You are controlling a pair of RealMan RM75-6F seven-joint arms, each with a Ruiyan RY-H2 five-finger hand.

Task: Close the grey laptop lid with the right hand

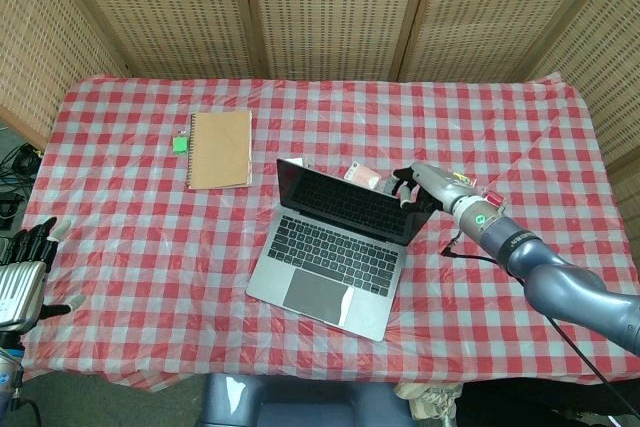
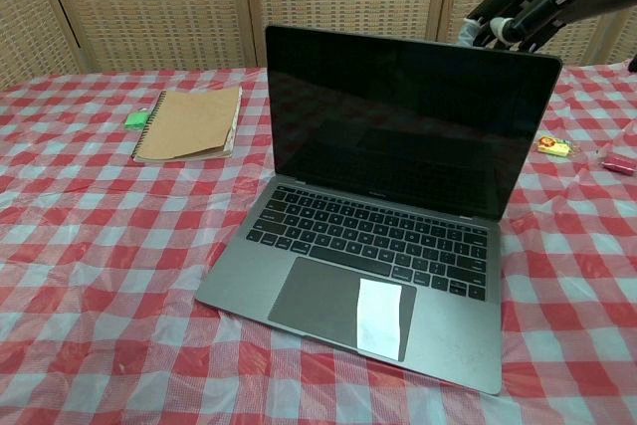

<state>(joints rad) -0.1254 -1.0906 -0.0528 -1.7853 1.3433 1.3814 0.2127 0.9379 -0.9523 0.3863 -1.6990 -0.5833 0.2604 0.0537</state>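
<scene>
Grey laptop lid [image 1: 345,203] nearly upright, right robot hand [image 1: 415,185] with curled fingers pressing its top corner

it looked like a staged test corner in a lab — woven cane screens [image 1: 330,7] closed off a table under a red checked cloth [image 1: 130,217], with loose cables [image 1: 15,162] trailing beside it.

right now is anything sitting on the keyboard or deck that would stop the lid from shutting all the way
Nothing visible does. The right hand is at the back of the grey laptop lid near its top right corner, and the keyboard and palm rest carry only a pale reflection on the trackpad. The notebook lies apart, on the table.
</scene>
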